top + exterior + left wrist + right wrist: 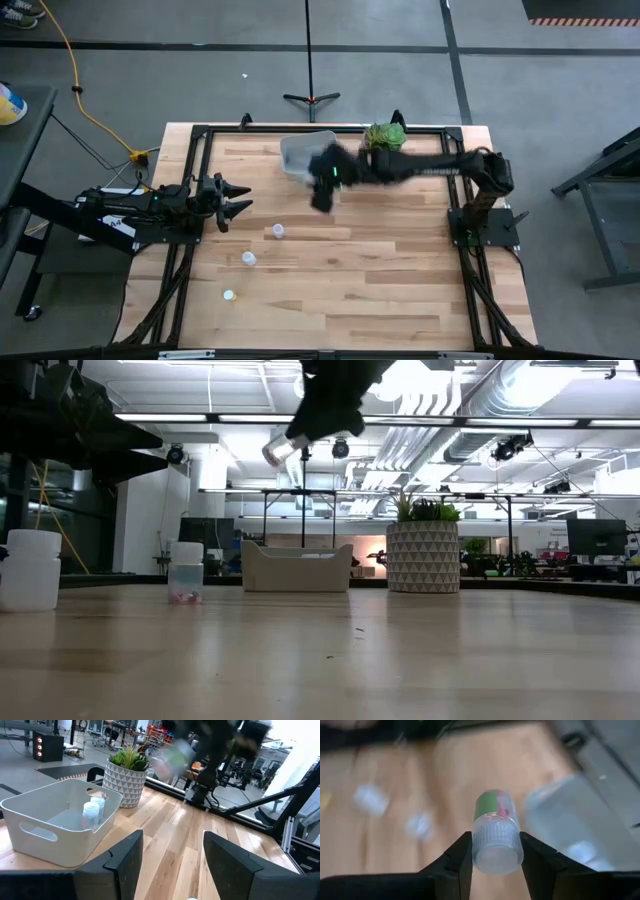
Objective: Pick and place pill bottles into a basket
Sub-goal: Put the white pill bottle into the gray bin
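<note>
Wooden planks of the table (380, 290) fill the high view, where the right gripper (322, 190) reaches in beside the basket (303, 152) near the far edge, just by the green plant (385, 136); three pill bottles (278, 232) stand loose on the boards, well apart from the basket, and the left gripper (238, 197) waits at the left side with its fingers spread. From the low view, the right gripper (325, 405) hangs high above the table, pinching a bottle (280, 450) that tilts downward, with the basket (296, 568) behind and the plant pot (423, 557) beside it. Through the left wrist view, the basket (45, 832) already holds two bottles (91, 814). Seen from the right wrist view, the dark fingers (455, 862) clamp the held bottle (496, 832) by its cap end.
</note>
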`<act>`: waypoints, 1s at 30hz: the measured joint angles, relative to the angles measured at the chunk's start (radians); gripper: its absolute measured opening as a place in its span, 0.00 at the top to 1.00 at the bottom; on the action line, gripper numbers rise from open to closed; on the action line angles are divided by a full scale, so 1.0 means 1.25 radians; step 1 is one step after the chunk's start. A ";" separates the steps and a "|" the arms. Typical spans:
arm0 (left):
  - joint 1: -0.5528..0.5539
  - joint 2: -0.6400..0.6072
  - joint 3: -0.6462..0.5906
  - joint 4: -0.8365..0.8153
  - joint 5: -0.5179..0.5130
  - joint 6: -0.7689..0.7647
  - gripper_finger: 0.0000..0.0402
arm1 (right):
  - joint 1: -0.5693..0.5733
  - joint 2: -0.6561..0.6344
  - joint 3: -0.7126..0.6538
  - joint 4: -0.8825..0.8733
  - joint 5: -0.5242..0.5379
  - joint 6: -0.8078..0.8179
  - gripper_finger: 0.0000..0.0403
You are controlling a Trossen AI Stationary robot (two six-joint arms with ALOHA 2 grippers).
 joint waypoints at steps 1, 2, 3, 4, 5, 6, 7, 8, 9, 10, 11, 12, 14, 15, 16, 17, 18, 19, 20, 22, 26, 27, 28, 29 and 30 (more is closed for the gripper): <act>0.000 0.000 0.000 0.000 0.000 0.000 0.39 | -0.023 0.012 0.034 -0.015 0.000 -0.003 0.69; 0.000 0.000 0.000 0.000 0.000 0.000 0.39 | -0.045 0.027 0.070 -0.039 -0.001 -0.014 0.69; 0.000 0.000 0.000 0.000 0.000 0.000 0.39 | -0.065 0.043 0.109 -0.071 -0.001 -0.032 0.69; 0.000 0.000 0.000 0.000 0.000 0.000 0.39 | -0.080 0.065 0.152 -0.109 0.000 -0.054 0.69; 0.000 0.000 0.000 0.000 0.000 0.000 0.39 | -0.095 0.087 0.195 -0.151 0.000 -0.078 0.69; 0.000 0.000 0.000 0.000 0.000 0.000 0.39 | -0.106 0.114 0.243 -0.198 -0.001 -0.102 0.69; 0.000 0.000 0.000 0.000 0.000 0.000 0.39 | -0.115 0.141 0.292 -0.241 -0.004 -0.122 0.69; 0.000 0.000 0.000 0.000 0.000 0.000 0.39 | -0.125 0.168 0.337 -0.286 -0.014 -0.134 0.69; 0.000 0.000 0.000 0.000 0.000 0.000 0.39 | -0.137 0.195 0.379 -0.327 -0.025 -0.142 0.69; 0.000 0.000 0.000 0.000 0.000 0.000 0.39 | -0.148 0.222 0.419 -0.362 -0.040 -0.147 0.69; 0.000 0.000 0.000 0.000 0.000 0.000 0.39 | -0.159 0.248 0.458 -0.396 -0.053 -0.149 0.69; 0.000 0.000 0.000 0.000 0.000 0.000 0.39 | -0.171 0.274 0.492 -0.425 -0.058 -0.149 0.69; 0.000 0.000 0.000 0.000 0.001 0.000 0.39 | -0.192 0.323 0.558 -0.487 -0.069 -0.157 0.69; 0.000 0.000 0.000 0.000 0.001 0.000 0.39 | -0.200 0.348 0.589 -0.517 -0.076 -0.160 0.69; 0.000 0.000 0.000 0.000 0.001 0.000 0.39 | -0.207 0.365 0.599 -0.531 -0.082 -0.160 0.69; 0.000 0.000 0.000 0.000 0.001 0.000 0.39 | -0.213 0.366 0.581 -0.527 -0.097 -0.161 0.69; 0.000 0.000 0.000 0.000 0.001 0.000 0.39 | -0.216 0.366 0.561 -0.529 -0.115 -0.162 0.69; 0.000 0.000 0.000 0.000 0.001 0.000 0.39 | -0.217 0.366 0.541 -0.536 -0.128 -0.164 0.69; 0.000 0.000 0.000 0.000 0.001 0.000 0.39 | -0.218 0.365 0.521 -0.537 -0.130 -0.164 0.69; 0.000 0.000 0.000 0.000 0.001 0.000 0.39 | -0.218 0.365 0.492 -0.542 -0.129 -0.169 0.69; 0.000 0.000 0.000 0.000 0.001 0.000 0.39 | -0.215 0.364 0.458 -0.545 -0.115 -0.188 0.69; 0.000 0.000 0.000 0.000 0.001 0.000 0.39 | -0.214 0.364 0.454 -0.545 -0.109 -0.195 0.69; 0.000 0.000 0.000 0.000 0.000 0.000 0.39 | -0.214 0.364 0.453 -0.549 -0.105 -0.200 0.69; 0.000 0.000 0.000 0.000 0.000 0.000 0.39 | -0.214 0.364 0.453 -0.552 -0.100 -0.204 0.69; 0.000 0.000 0.000 0.000 -0.001 0.000 0.39 | -0.214 0.363 0.453 -0.550 -0.096 -0.211 0.69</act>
